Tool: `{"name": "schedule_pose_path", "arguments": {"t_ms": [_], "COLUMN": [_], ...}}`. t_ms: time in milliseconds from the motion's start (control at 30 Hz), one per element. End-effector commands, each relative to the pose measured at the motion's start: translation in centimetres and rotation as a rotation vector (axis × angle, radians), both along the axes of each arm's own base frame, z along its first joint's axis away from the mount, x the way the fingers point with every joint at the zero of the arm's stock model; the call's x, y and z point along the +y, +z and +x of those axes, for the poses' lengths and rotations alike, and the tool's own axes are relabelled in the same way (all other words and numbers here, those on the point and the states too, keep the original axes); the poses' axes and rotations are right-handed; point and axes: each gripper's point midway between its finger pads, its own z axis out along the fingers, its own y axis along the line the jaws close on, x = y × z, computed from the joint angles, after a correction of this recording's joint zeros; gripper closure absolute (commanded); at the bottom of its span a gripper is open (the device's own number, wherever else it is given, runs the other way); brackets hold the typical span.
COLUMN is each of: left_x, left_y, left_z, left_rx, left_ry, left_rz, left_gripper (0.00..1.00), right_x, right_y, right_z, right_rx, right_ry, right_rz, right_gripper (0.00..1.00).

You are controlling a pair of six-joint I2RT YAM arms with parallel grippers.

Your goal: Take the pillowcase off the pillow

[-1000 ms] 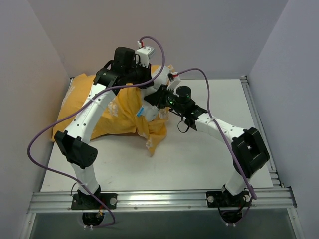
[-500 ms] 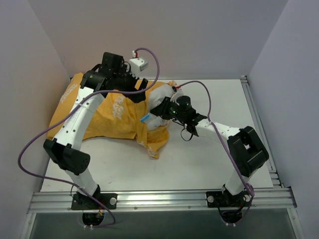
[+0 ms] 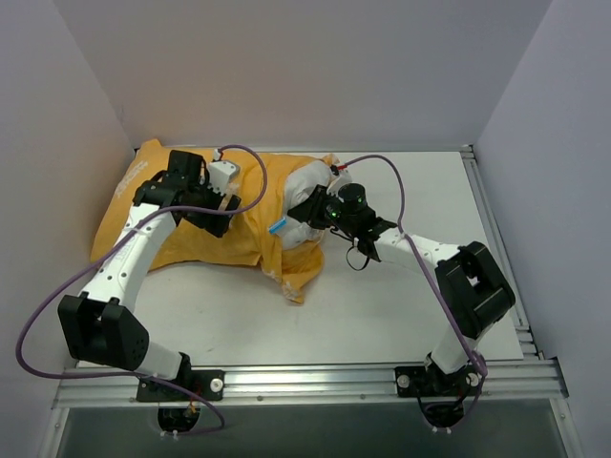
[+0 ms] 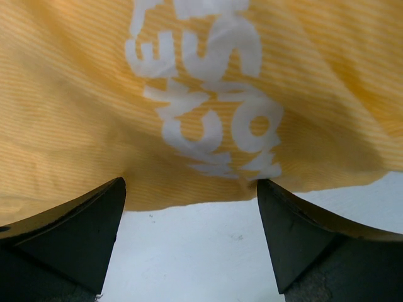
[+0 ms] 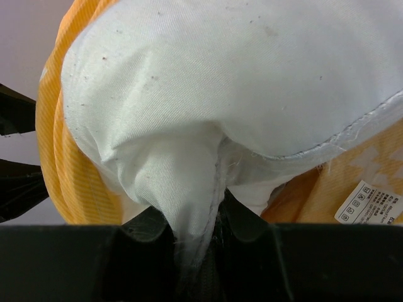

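The orange-yellow pillowcase (image 3: 258, 205) lies rumpled at the back left of the table, still round most of the pillow. The white pillow (image 3: 307, 181) bulges out of its right end, with a small blue tag (image 3: 278, 227) below. My right gripper (image 3: 311, 212) is shut on a pinched corner of the pillow (image 5: 239, 82); in the right wrist view the white cloth runs down between the jaws (image 5: 201, 226). My left gripper (image 3: 221, 216) is open and empty, low over the case's near edge. White lettering on the pillowcase (image 4: 208, 94) lies just beyond its fingertips (image 4: 189, 220).
Bare white table (image 3: 382, 296) stretches to the right and toward the front. Grey walls close in the back and both sides. A metal rail (image 3: 305, 382) runs along the front edge. A white care label (image 5: 371, 204) hangs on the orange cloth.
My left gripper has let go of the pillowcase, opened wide, and swung left and down to its near edge. The lifted cloth has dropped flat. The right gripper keeps its hold on the pillow.
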Motion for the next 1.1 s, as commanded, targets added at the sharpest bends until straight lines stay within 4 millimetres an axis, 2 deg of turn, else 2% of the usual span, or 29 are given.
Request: {"name": "schedule_pose_path", "arguments": {"t_ms": [0, 33, 100, 133, 233, 333, 433, 467, 533, 600, 633, 700, 733, 767, 833, 900, 933, 967, 1000, 1067], "left_x": [-2.3, -3.8, -5.6, -7.2, -8.4, -8.4, -7.9, -7.8, -7.3, -6.8, -6.7, -6.5, -6.2, -5.9, -5.0, -3.9, -3.3, -2.0, -1.1, 1.9], "left_y": [2.8, 3.7, 4.6, 5.8, 7.5, 7.0, 4.5, 4.2, 3.8, 3.0, 2.7, 2.2, 1.7, 1.5, 0.7, 1.0, 0.9, 0.7, 0.5, -0.1], "left_z": [2.5, 2.2, 1.3, 0.6, 0.3, 1.6, 3.9, 4.4, 5.4, 6.0, 6.1, 6.2, 6.1, 6.0, 5.7, 5.1, 4.8, 4.3, 4.1, 4.0], "left_rx": [-0.141, -0.135, -0.112, -0.109, -0.127, -0.110, -0.070, -0.065, -0.074, -0.075, -0.073, -0.076, -0.071, -0.073, -0.069, -0.086, -0.089, -0.099, -0.104, -0.108], "left_ry": [-0.021, -0.080, -0.155, -0.229, -0.252, -0.199, -0.115, -0.100, -0.063, -0.039, -0.036, -0.037, -0.030, -0.027, -0.009, -0.011, -0.006, 0.002, 0.012, 0.071], "left_rz": [-0.123, -0.196, -0.277, -0.354, -0.430, -0.436, -0.398, -0.390, -0.363, -0.333, -0.323, -0.299, -0.284, -0.271, -0.235, -0.191, -0.167, -0.110, -0.080, -0.022], "left_gripper": [0.06, 0.06, 0.06, 0.06, 0.06, 0.06, 0.01, 0.03, 0.19, 0.30, 0.41, 0.56, 0.83, 0.97, 0.98, 0.98, 0.98, 0.98, 0.98, 0.98], "right_x": [0.6, 0.7, 0.5, 0.4, 0.5, 0.6, 0.6, 0.7, 0.6, 0.7, 0.7, 0.6, 0.5, 0.4, -0.3, -1.5, -2.1, -2.9, -4.5, -6.2], "right_y": [4.1, 4.1, 3.9, 3.7, 3.5, 3.4, 3.5, 3.5, 3.6, 3.8, 4.0, 4.5, 5.0, 5.3, 6.0, 7.4, 8.7, 8.7, 9.6, 11.0], "right_z": [-0.6, -0.6, -0.7, -0.6, -0.7, -0.7, -0.6, -0.6, -0.5, -0.5, -0.4, -0.4, -0.4, -0.4, 0.0, 0.5, 0.3, 0.3, 1.0, 0.3], "right_rx": [-0.079, -0.078, -0.074, -0.070, -0.067, -0.064, -0.066, -0.066, -0.066, -0.067, -0.071, -0.076, -0.084, -0.087, -0.094, -0.108, -0.125, -0.121, -0.134, -0.161], "right_ry": [0.035, 0.036, 0.035, 0.031, 0.034, 0.036, 0.037, 0.039, 0.036, 0.038, 0.038, 0.037, 0.037, 0.033, 0.019, -0.003, 0.001, -0.005, -0.037, -0.034], "right_rz": [0.080, 0.079, 0.068, 0.061, 0.050, 0.048, 0.044, 0.045, 0.042, 0.042, 0.042, 0.050, 0.057, 0.062, 0.077, 0.104, 0.129, 0.142, 0.178, 0.208], "right_gripper": [1.00, 1.00, 1.00, 1.00, 1.00, 1.00, 1.00, 1.00, 1.00, 1.00, 1.00, 1.00, 1.00, 1.00, 1.00, 1.00, 1.00, 1.00, 1.00, 1.00]}}
